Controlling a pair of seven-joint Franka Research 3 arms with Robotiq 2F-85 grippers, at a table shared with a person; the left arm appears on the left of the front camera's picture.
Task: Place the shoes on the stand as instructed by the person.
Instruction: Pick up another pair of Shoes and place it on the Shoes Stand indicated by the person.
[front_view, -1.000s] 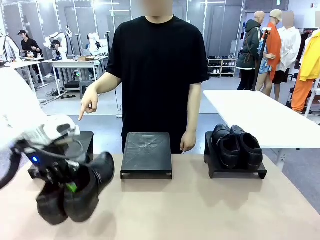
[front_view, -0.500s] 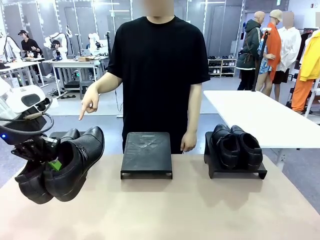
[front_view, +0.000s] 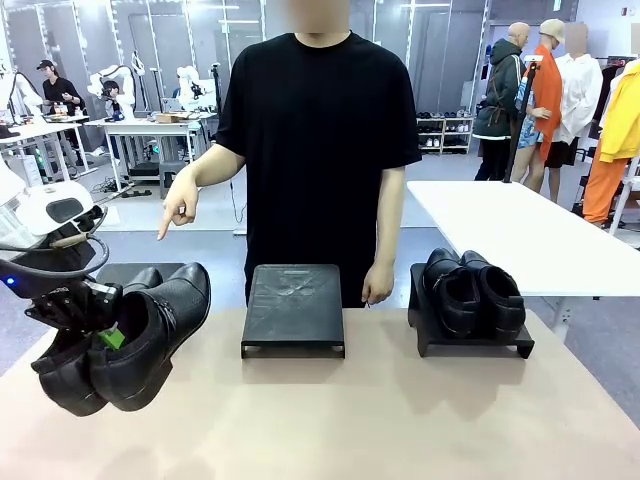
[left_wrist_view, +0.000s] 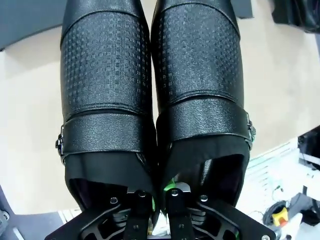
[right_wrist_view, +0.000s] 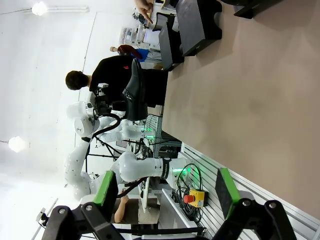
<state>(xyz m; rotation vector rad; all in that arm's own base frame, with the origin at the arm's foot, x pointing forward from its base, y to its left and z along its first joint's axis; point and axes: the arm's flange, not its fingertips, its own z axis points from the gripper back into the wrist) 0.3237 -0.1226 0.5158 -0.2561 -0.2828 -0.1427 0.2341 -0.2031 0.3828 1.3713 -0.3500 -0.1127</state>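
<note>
Carrying the buckled pair of shoes (front_view: 125, 345) toward the left stand (front_view: 130, 273) under the person's pointing hand (front_view: 178, 212); best kept level, toes forward, lowered squarely onto the platform. Left gripper (front_view: 105, 332) clamped on the two inner collars, shoes hanging ahead of fingers (left_wrist_view: 175, 192), above table (front_view: 350, 420). Right gripper (right_wrist_view: 165, 197) spread wide, empty. Other pair (front_view: 472, 290) on right stand.

Glossy buckled shoes (front_view: 130, 340) aloft, tilted

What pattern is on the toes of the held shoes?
A fine embossed grid on black shoes, clearest in the left wrist view.

Held shoes (front_view: 130, 345) higher, farther left.
</note>
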